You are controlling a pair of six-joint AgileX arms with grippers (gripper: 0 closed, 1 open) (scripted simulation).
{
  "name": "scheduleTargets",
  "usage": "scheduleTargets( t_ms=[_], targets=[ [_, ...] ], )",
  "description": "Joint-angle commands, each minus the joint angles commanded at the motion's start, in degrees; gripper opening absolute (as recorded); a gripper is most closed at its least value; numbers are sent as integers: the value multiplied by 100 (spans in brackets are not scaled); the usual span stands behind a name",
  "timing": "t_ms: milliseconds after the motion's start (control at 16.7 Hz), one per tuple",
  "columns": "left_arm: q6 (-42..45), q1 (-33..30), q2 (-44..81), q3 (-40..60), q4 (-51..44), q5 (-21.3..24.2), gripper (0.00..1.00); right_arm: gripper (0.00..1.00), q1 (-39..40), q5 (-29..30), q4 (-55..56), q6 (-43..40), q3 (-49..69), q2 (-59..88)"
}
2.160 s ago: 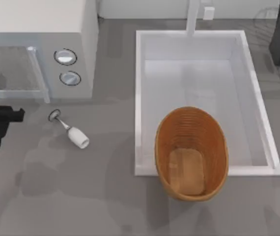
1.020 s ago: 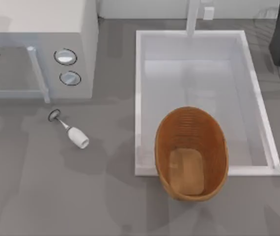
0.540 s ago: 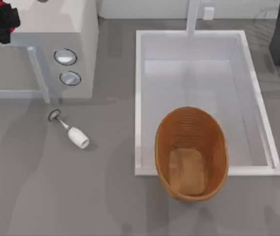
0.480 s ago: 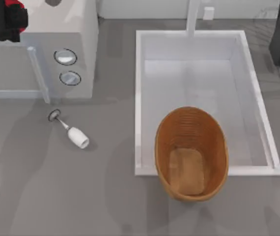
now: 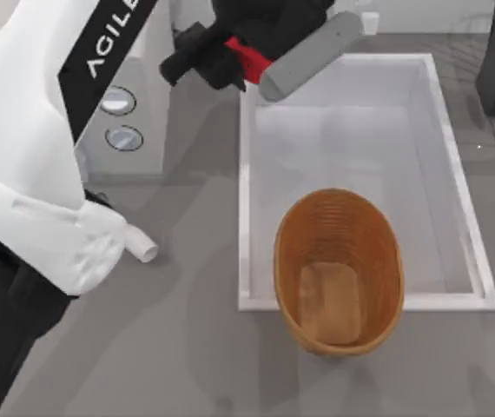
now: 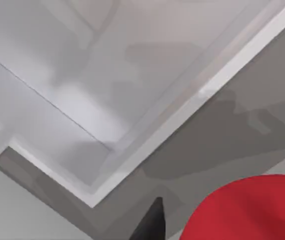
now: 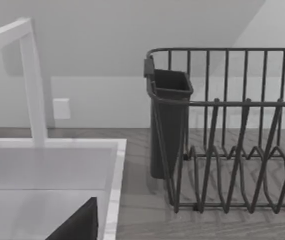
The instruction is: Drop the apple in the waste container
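Apple (image 5: 249, 59) is pinched in my left pincer (image 5: 230, 56), up in the air by the far left corner of the white sink (image 5: 246, 174), red in the lower right corner of my left wrist view. The wicker waste container (image 5: 339, 271) sits well apart, at the sink's near edge. Let go here and the fruit lands in the sink or rolls across the tabletop (image 5: 187, 347). My forearm hangs over the fallen wine glass (image 5: 143, 250). Right arm is parked by the dish rack (image 7: 232, 130); its pincer's state I cannot tell.
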Motion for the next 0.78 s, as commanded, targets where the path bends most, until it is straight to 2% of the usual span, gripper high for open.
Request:
scheduleTargets(
  t_ms=[240, 420, 780],
  targets=[
    [1334, -1012, 686, 517, -236, 95, 0, 100, 0, 0, 0, 0, 0, 0],
    [1890, -1516, 1017, 633, -335, 108, 0, 100, 0, 0, 0, 0, 0, 0],
    [2040, -1674, 1124, 629, -363, 103, 0, 100, 0, 0, 0, 0, 0, 0]
  ],
)
